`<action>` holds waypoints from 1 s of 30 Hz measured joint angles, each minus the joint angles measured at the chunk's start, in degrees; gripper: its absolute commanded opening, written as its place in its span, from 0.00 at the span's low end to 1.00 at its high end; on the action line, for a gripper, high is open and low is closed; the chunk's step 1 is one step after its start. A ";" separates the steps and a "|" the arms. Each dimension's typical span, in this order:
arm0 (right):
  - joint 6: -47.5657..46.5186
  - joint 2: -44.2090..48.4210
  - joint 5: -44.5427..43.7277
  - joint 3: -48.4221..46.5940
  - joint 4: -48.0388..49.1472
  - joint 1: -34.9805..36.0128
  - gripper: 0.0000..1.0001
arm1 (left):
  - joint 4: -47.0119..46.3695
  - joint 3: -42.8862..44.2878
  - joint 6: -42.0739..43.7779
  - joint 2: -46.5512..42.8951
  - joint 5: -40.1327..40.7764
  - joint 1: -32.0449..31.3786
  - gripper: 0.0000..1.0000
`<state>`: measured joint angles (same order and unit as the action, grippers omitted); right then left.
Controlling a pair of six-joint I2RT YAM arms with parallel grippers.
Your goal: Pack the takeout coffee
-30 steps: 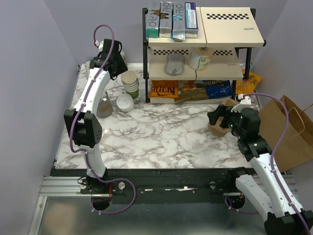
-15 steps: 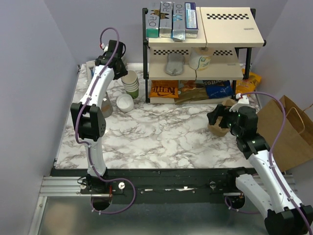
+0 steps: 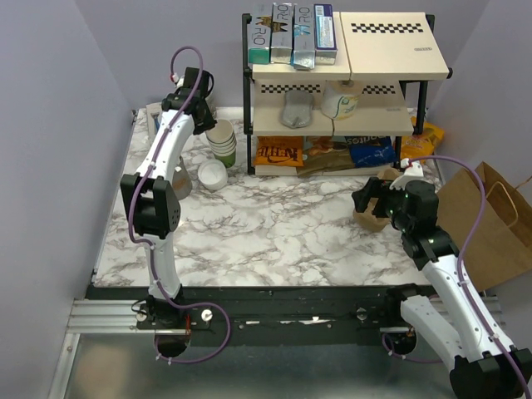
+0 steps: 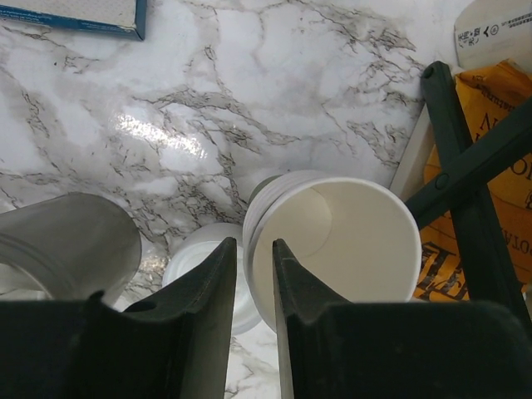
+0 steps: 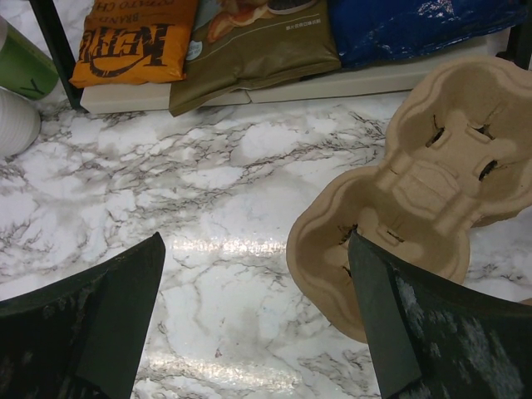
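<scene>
White lids sit beside lidless paper cup stack [image 4: 332, 241]; left gripper [image 4: 255, 243] narrowed to a slit at the stack rim, can't tell if it grips; right gripper [image 5: 256, 241] wide open, empty.

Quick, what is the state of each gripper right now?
Left gripper: fingers nearly together over the rim of the cup stack; whether it grips cannot be told.
Right gripper: open wide, holding nothing, above the cup carrier.

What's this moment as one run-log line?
left fingers: nearly closed at cup stack rim, grip unclear | right fingers: open near cup carrier | white lids: beside stack, not held
</scene>
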<state>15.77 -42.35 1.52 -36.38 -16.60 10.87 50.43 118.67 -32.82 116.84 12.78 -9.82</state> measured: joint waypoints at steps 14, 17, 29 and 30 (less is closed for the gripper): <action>-0.42 -1.38 0.02 -0.02 -0.07 0.00 1.00 | 1.09 0.17 0.35 2.08 -1.01 0.00 0.14; -0.42 -1.33 0.04 -0.02 -0.07 0.00 1.00 | 1.66 0.59 0.44 2.08 -1.11 0.00 0.14; -0.42 -1.36 0.09 -0.04 -0.09 0.00 1.00 | 2.99 2.32 1.33 2.08 -2.08 0.00 0.00; -0.44 -1.36 0.09 -0.04 -0.09 0.00 1.00 | 3.04 2.49 1.49 2.08 -2.27 0.00 0.00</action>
<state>15.33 -43.70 1.61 -36.42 -16.69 10.87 53.47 121.16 -31.33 118.91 10.50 -9.82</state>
